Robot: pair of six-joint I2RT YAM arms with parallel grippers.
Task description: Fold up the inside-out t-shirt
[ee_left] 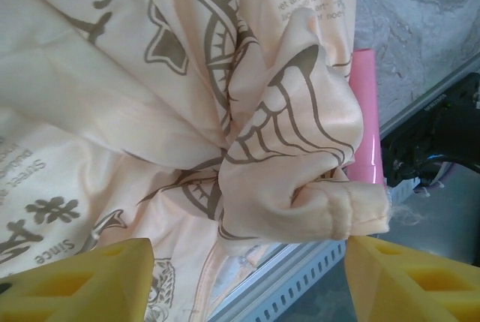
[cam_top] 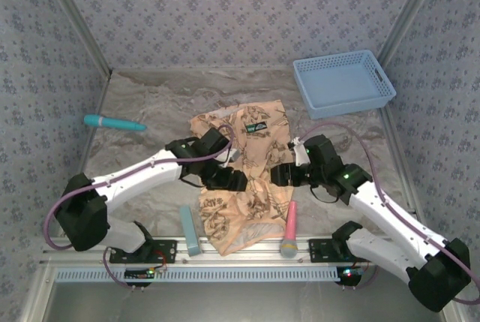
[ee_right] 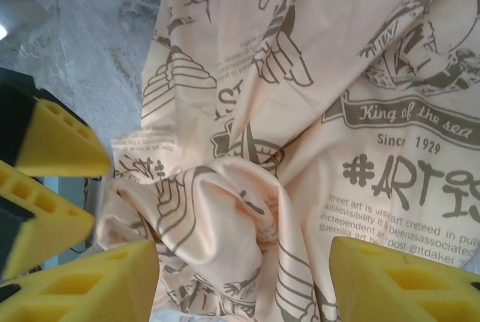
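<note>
Blue basket (cam_top: 346, 102) back right, well apart from inside-out t-shirt (cam_top: 244, 206)

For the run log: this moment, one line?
t-shirt: crumpled, unfolded | left fingers: open over it | right fingers: open over it

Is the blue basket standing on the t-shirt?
No, the blue basket stands in the far right corner, clearly apart from the t-shirt.
</note>
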